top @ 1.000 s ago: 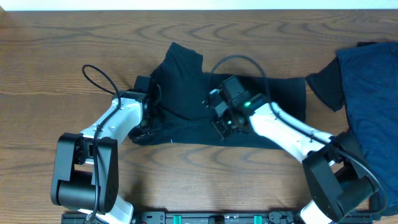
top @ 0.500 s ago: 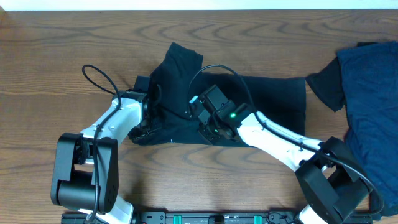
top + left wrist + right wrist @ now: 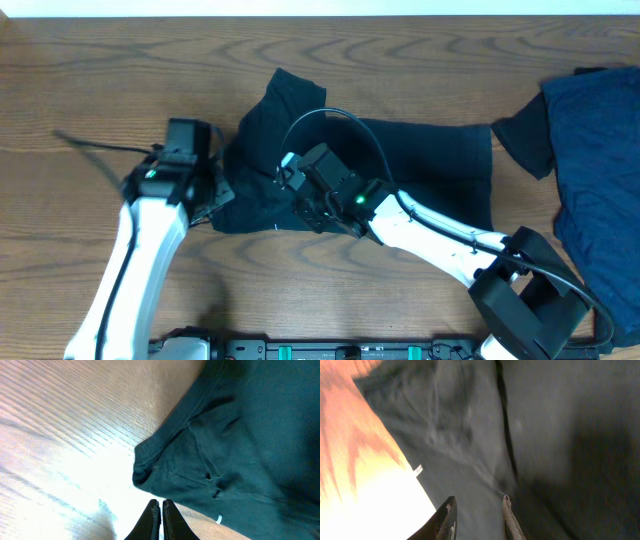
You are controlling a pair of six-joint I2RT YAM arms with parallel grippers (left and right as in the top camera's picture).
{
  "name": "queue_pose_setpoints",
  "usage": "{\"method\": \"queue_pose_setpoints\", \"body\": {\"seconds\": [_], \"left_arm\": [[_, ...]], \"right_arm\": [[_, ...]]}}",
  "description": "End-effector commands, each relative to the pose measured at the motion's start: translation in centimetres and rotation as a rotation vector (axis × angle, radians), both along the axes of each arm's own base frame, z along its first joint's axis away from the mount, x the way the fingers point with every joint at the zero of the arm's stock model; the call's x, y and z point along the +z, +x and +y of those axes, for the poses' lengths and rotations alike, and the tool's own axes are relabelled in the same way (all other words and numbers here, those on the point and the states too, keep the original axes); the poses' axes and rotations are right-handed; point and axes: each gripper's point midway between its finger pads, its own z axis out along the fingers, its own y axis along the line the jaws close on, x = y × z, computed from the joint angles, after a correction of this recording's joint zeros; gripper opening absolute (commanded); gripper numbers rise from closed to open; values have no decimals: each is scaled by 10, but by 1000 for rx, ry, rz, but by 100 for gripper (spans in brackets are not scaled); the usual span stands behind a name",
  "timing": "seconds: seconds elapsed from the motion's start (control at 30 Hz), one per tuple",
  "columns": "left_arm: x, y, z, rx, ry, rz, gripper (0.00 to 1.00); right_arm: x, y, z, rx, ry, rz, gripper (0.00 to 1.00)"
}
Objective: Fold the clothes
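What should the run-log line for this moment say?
phase: folding T-shirt | left gripper: shut, empty, at T-shirt's edge | right gripper: open, above T-shirt | T-shirt: on table, bunched near left gripper

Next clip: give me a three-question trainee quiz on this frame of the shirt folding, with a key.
1. Fill in: the blue garment lies at the robot's ____ side of the table.
2. True or false: the left hand is wide open.
3. The right hand is over: A) bare table, B) the T-shirt, C) the blue garment.
Key: 1 right. 2 false, it is shut. 3 B.
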Motion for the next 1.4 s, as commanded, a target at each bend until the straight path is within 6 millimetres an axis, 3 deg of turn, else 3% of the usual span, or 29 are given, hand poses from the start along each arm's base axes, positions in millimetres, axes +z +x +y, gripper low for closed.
{"method": "queue_pose_setpoints", "body": {"seconds": [0.0,0.17,0.47,0.7,1.37], "left_arm": [[26,-5,6,28,-5,-75,7],[39,-17,7,28,-6,-103,21],[27,-24,7,28,-1,-32,24],[15,-24,7,28,3,26,24],[5,-25,7,28,7,71,24]], "right_arm": [[7,-3,15,-7,39,-10,31],[-9,-8,33,2,63,5,32],[-51,-22,57,114,31,-25,34],[-47,-21,60,175,26,-82,45],[-43,-4,58,123,13,-153,38]]}}
